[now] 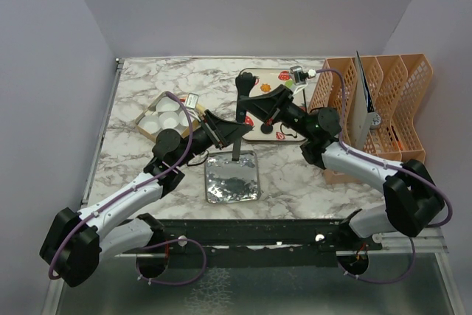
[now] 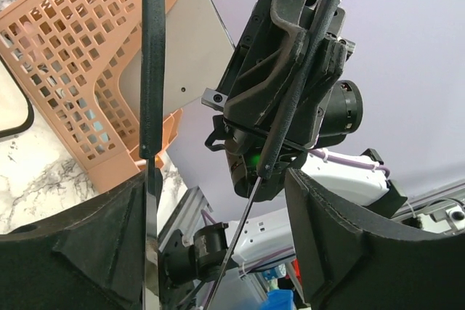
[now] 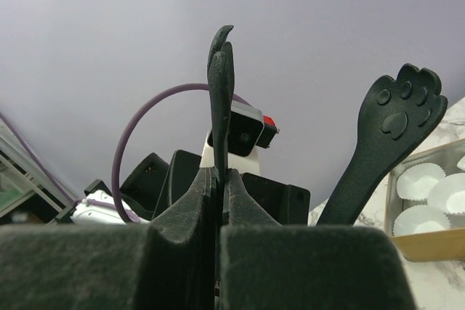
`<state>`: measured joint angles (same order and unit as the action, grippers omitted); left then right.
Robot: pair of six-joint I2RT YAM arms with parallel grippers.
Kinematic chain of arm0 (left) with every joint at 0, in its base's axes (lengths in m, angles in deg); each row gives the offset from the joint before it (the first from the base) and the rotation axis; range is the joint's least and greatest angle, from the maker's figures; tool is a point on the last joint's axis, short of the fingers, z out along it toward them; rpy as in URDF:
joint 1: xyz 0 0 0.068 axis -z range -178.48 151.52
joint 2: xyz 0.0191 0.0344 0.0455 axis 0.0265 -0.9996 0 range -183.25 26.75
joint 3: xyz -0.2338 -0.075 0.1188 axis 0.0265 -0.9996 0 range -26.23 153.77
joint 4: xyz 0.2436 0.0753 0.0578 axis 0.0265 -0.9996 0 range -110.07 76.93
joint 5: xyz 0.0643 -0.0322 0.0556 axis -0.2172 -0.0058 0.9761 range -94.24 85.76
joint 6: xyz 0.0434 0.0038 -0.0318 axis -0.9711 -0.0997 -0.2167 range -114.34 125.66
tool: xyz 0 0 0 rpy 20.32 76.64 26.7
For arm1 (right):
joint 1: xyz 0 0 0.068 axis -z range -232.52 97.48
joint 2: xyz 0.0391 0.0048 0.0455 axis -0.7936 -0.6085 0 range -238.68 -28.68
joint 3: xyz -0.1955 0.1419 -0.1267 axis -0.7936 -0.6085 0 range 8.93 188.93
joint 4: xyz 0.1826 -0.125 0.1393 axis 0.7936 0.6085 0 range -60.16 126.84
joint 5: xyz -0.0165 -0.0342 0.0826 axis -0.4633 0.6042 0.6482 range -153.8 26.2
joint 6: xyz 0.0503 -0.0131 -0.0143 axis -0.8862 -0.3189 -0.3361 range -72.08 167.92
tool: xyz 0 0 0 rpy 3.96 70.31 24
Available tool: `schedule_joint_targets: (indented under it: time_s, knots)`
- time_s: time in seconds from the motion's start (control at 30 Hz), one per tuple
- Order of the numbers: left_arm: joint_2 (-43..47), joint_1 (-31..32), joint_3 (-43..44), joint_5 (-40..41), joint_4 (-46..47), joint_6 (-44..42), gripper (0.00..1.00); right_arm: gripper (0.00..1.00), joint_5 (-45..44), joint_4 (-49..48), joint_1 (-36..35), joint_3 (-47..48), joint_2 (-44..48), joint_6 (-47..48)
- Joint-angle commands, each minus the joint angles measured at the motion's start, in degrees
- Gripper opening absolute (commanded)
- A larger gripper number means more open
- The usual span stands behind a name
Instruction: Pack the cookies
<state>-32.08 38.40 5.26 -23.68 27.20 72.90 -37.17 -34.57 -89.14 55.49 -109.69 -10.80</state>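
Over mid-table, top external view:
- The right gripper (image 1: 258, 108) carries black tongs (image 1: 247, 80), whose paw-shaped tip points far-left above the white strawberry-print tray (image 1: 267, 85).
- The left gripper (image 1: 225, 129) faces it, just beside, at the far edge of the shiny metal tray (image 1: 221, 191).
- Cookies: there are small coloured spots on the white tray, but I cannot tell cookies from prints. None show among the paper cups (image 1: 167, 107) in their box (image 1: 142, 122).
- Judgement: this looks like a hand-over of the tongs, with packing not yet begun.
- Surface and room: grey-veined marble table (image 1: 147, 79), glossy and probably slick. Plain lilac walls on three sides, orange file rack (image 1: 398, 101) at far right.

Left wrist view:
- The jaws stand apart.
- One black tong arm (image 2: 152, 70) rises between them, close against the finger (image 2: 87, 252) at the picture's left and not visibly pinched.
- The second arm slants through the right gripper opposite.
- To do this well, centre the strip between the pads before closing and check which arms are inside the jaws. The right should let go only once the left grip is firm.
- Rack and lilac wall lie behind.

Right wrist view:
- The fingers (image 3: 182, 208) are together, clamped on one tong arm seen edge-on.
- The other arm's paw tip (image 3: 401, 110) stands free beside it.
- The cups in their box sit on marble at lower right, and lilac wall fills the rest.
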Motion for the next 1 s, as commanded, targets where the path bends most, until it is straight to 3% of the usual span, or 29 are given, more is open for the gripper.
schedule_joint_targets:
  time_s: [0.0, 0.2, 0.7, 0.97]
  knots:
    - [0.4, 0.4, 1.3, 1.1, 2.1, 0.2, 0.73, 0.01, 2.8, -4.9, 0.5, 1.1, -1.4, -2.0]
    - [0.4, 0.4, 1.5, 1.0, 2.1, -1.2, 0.65, 0.01, 3.4, -4.9, 0.5, 1.5, -2.0, -2.0]
    - [-0.8, 0.5, 1.9, -1.5, 2.1, -5.4, 0.59, 0.01, 4.0, 0.5, 0.5, 2.9, -1.2, 1.2]
    - [-0.1, 0.5, 1.2, -0.4, 2.0, -5.4, 0.44, 0.01, 3.4, 0.7, 0.5, 2.2, -0.9, 1.1]
